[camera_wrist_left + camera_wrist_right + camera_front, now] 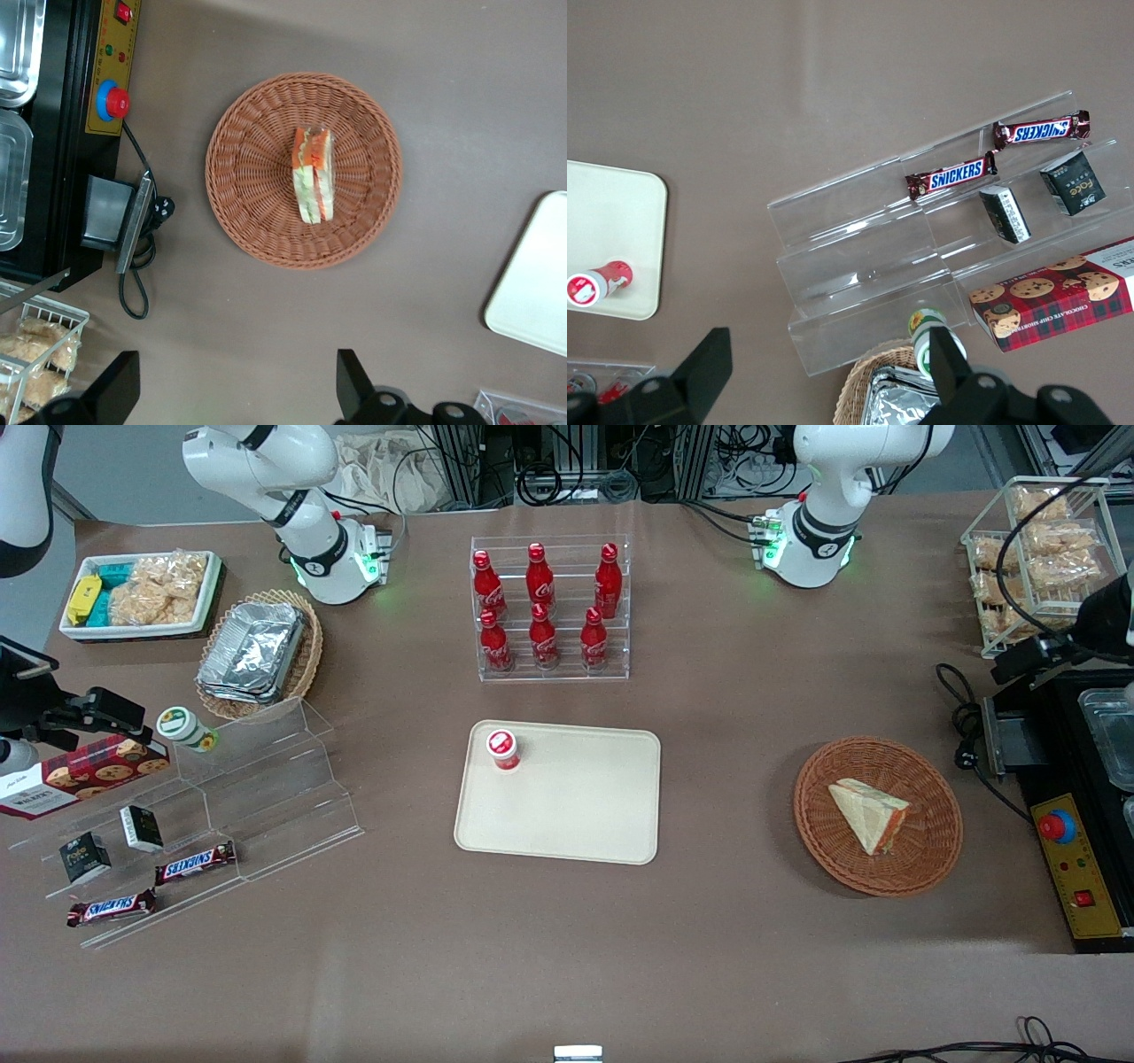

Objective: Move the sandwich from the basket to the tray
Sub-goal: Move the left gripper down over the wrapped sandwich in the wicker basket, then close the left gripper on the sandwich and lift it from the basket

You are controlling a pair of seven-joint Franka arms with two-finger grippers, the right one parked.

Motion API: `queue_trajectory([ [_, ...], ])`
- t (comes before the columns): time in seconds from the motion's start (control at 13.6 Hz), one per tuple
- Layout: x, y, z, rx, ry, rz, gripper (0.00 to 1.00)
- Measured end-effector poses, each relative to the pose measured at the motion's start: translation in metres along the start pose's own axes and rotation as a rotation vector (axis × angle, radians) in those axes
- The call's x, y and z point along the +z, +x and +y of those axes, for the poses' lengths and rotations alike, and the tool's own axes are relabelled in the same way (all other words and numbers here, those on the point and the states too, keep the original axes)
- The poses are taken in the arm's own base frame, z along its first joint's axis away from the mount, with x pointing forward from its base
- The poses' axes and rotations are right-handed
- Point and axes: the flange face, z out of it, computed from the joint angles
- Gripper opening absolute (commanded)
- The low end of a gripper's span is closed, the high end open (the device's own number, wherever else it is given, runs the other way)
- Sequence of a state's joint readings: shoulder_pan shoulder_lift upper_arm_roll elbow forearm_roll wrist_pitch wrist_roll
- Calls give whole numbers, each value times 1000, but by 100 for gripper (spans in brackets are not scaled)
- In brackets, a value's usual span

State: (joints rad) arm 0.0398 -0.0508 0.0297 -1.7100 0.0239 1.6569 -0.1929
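Note:
The sandwich [873, 815], a pale wedge with orange-red filling along its cut edge [313, 173], lies in the round reddish-brown wicker basket [819, 779] [239, 177]. The cream tray [576, 806] [536, 274] lies flat at the table's middle, with a small red-capped bottle [502, 748] on the corner farther from the front camera. My gripper [1028, 657] [235, 390] hangs high over the table, farther from the front camera than the basket and toward the working arm's end. It is open wide, with nothing between its fingers [350, 385].
A black machine with a red button [1076, 868] and a trailing cable [966, 717] stands beside the basket. A wire rack of snack bags [1036, 558] is near the gripper. A clear rack of red bottles [549, 611] stands above the tray.

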Motion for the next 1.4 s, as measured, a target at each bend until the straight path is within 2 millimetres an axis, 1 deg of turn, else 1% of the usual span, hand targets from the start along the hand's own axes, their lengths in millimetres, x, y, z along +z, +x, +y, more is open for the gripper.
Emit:
queue_trajectory([
  [0.22, 40, 27, -6, -20, 3, -12, 100],
  [0.37, 76, 45, -2, -22, -2, -4, 100],
  [0.52, 116, 57, 3, -30, -23, -4, 100],
  [0.74, 175, 67, 7, -38, -33, -27, 100],
  [1.03, 243, 77, 16, -38, -37, -44, 100],
  [1.18, 273, 77, 20, -48, -52, -42, 100],
  [1.4, 307, 76, 24, -68, -76, -35, 100],
])
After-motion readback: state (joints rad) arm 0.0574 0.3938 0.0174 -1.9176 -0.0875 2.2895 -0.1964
